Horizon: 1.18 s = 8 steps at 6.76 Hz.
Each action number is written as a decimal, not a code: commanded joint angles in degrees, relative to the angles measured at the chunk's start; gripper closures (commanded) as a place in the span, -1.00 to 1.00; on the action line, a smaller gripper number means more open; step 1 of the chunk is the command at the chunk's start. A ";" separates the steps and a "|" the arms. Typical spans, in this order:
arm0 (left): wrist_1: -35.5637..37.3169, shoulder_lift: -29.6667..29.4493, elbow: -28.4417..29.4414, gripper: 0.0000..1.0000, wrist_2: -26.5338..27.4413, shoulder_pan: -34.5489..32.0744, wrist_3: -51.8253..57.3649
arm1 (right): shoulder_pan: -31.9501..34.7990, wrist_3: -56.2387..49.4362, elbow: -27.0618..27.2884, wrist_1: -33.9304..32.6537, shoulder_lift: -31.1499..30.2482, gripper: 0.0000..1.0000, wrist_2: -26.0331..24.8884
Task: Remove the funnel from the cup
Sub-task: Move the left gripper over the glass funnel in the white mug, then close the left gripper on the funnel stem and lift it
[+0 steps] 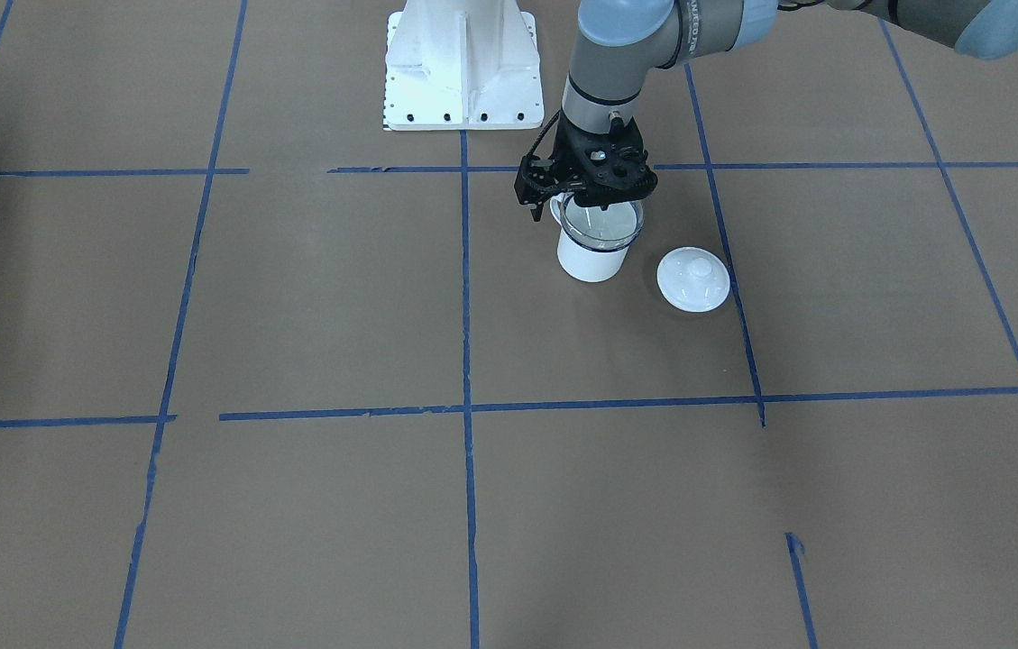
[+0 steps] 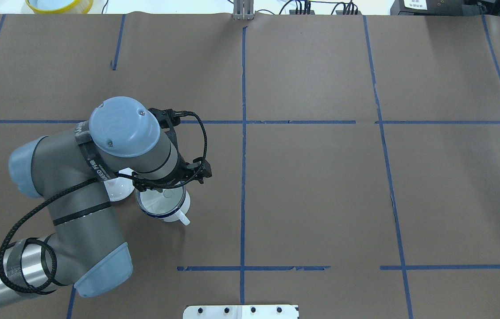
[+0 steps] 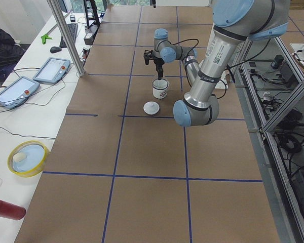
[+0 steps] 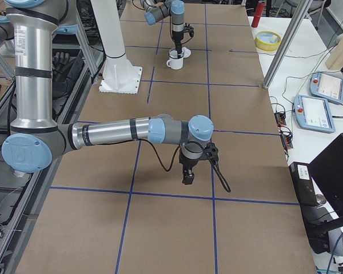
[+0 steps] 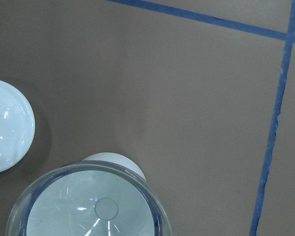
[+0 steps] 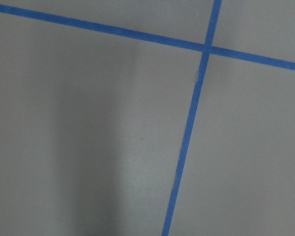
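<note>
Closest to the wrist camera, the funnel (image 5: 96,206) sat in the cup (image 1: 594,260) on the worktop (image 1: 292,315); the left tool (image 1: 588,191) hung at its rim, apart or clamped I could not tell. A straight upward lift seemed best to keep the cup standing.

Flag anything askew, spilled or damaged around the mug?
Nothing stands out. The funnel looks level in the mug, the lid lies knob-up beside it, not touching, and no spill shows on the table.
</note>
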 commanded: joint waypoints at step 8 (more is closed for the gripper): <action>5.05 -0.06 -7.33 1.00 2.39 0.24 -2.17 | 0.00 0.00 0.00 0.03 0.09 -1.00 0.00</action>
